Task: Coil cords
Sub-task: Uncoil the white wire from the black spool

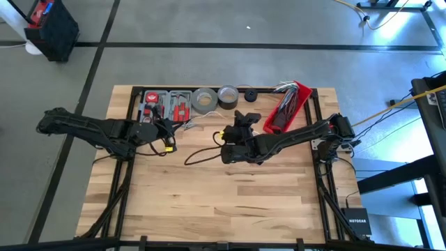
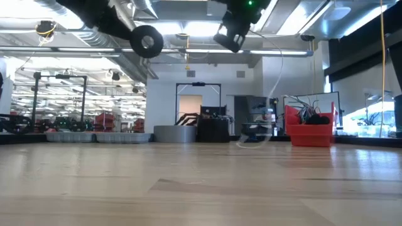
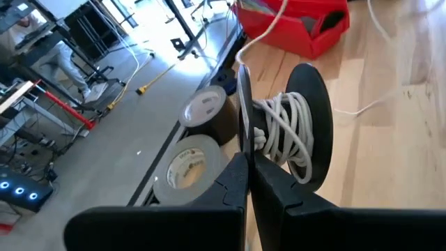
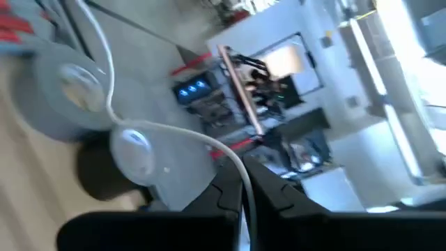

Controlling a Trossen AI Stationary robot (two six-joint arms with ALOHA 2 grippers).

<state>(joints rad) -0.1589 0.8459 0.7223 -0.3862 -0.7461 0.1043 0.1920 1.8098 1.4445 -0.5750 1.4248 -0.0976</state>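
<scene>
A black puck [image 3: 313, 125] with white cord [image 3: 286, 129] wound round its core hangs high over the table, with my left gripper [image 3: 247, 178] shut on it. In the low view the puck [image 2: 146, 41] shows as a round disc near the top. My left gripper [image 1: 169, 139] is at the table's left middle. My right gripper [image 1: 221, 143] is at the centre, shut on the free run of the white cord [image 4: 111, 104]. The right arm's own thin dark cable loops in the air by the right gripper. My left gripper pinches the rim of the puck's thin near flange [image 3: 243, 132] between its two fingers, coming roughly level from the table's left. The puck stands on edge, lifted clear of the table, with the coil between its two flanges. My right gripper has the white cord [image 4: 242, 178] pinched between its two shut fingers, coming roughly level from the table's right. Below the gripper [image 2: 233, 37] the cord [image 2: 276, 81] hangs slack, and its lower part [image 2: 251, 139] lies on the table.
A red bin [image 1: 286, 108] of cables stands at the far right. Two tape rolls [image 1: 204, 100] [image 1: 228, 95] and a tool case [image 1: 166, 104] line the far edge. The near half of the wooden table [image 1: 223, 202] is bare wood.
</scene>
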